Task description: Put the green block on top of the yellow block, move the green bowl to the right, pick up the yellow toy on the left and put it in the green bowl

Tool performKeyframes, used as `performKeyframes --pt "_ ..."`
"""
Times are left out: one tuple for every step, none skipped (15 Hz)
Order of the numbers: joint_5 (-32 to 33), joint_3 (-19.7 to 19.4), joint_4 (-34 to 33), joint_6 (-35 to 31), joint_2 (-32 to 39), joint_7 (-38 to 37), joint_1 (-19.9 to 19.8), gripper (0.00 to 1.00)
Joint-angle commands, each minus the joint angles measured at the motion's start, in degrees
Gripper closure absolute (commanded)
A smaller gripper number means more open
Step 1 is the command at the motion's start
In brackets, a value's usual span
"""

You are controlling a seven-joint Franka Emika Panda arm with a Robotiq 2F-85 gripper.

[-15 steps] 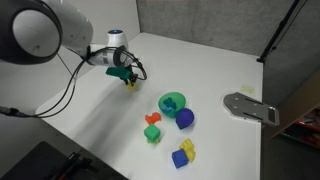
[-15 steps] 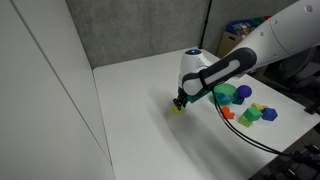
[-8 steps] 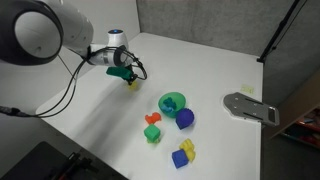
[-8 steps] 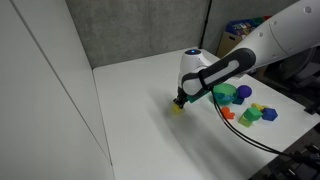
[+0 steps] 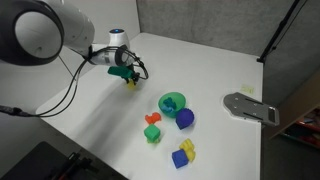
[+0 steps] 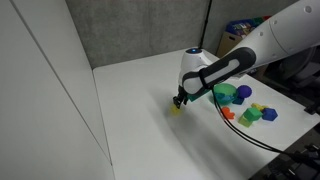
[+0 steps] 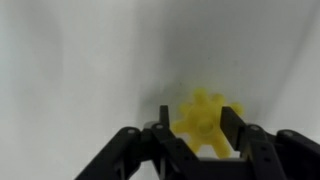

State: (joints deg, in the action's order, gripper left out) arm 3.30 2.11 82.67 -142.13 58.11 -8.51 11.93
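**Scene at the toy pick-up.** The white table top (image 5: 230,60) carries everything. My grey-white Panda arm (image 5: 40,30) reaches across it, and its black two-finger gripper (image 5: 128,78) stands low over a bare stretch of table, well apart from the other objects.

In the wrist view the gripper (image 7: 200,130) straddles the small, bright yellow, star-shaped toy (image 7: 205,118), with one finger on either side. I cannot tell whether the fingers press on the yellow toy or merely flank it.

I judge the last step to be in hand: picking up the toy for the bowl. My next move calls for a firm closure on the uneven star, a straight lift, then a carry to the bowl and a release above its rim.

Other things on the table:
- A flat grey metal plate (image 5: 250,107) lies near the table edge.
- The round teal-green bowl (image 5: 172,102) has a dark blue ball (image 5: 185,118) just beside it.
- The small green block (image 5: 152,136) sits close to an orange piece (image 5: 153,119).
- A yellow-and-blue block pair (image 5: 183,153) lies nearest the front edge.

Whether the green block rests on a lime-yellow cube is too small to tell.

The stretch between the toy and the bowl looks bare. Only the ball crowds the bowl.
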Motion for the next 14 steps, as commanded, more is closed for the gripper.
performKeyframes --pt "-0.29 -0.14 -1.41 -0.50 0.43 0.94 -0.36 0.14" --pt "-0.27 -0.13 -1.64 -0.77 0.58 1.06 -0.40 0.06" --pt "-0.33 -0.08 -1.91 -0.92 0.76 1.10 -0.44 0.01" --pt "-0.33 -0.08 -2.20 -0.90 0.95 1.05 -0.41 0.00" --pt "-0.33 -0.07 -2.31 -0.90 1.05 1.06 -0.37 0.00" --pt "-0.30 -0.10 -2.44 -0.81 1.18 0.99 -0.29 0.00" --pt "-0.31 -0.08 -2.48 -0.69 1.22 0.99 -0.27 0.25" --pt "-0.32 -0.07 -2.45 -0.67 1.22 0.96 -0.25 0.27" --pt "-0.29 -0.10 -2.35 -0.68 1.14 0.94 -0.21 0.33" --pt "-0.25 -0.13 -2.23 -0.61 1.02 0.94 -0.18 0.43" --pt "-0.25 -0.13 -2.01 -0.64 0.83 0.95 -0.20 0.51" --pt "-0.23 -0.16 -1.91 -0.63 0.70 0.92 -0.17 0.59" --pt "-0.21 -0.17 -1.86 -0.57 0.63 0.92 -0.15 0.68" --pt "-0.20 -0.15 -1.85 -0.57 0.60 0.93 -0.13 0.74"
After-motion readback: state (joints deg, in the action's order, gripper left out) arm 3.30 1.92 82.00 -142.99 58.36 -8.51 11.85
